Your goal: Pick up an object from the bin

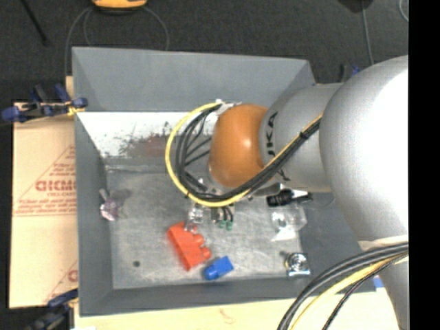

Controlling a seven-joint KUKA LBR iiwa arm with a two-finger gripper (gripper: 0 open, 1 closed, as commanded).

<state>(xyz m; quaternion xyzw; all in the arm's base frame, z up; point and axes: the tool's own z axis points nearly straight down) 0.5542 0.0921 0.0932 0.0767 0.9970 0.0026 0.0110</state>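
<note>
Overhead, the arm's orange cover masks the gripper hanging just beyond the red block, likeliest pick, in the bin's near middle, so whether it gapes cannot be told.

bin (grey metal) | orange block, blue piece beside | silvery piece apart

Bright light strikes the far wall of the bin, which glares white. Its floor is dimmer, with soft shadow beneath the arm. Outside the bin the carpet lies dark.
</note>
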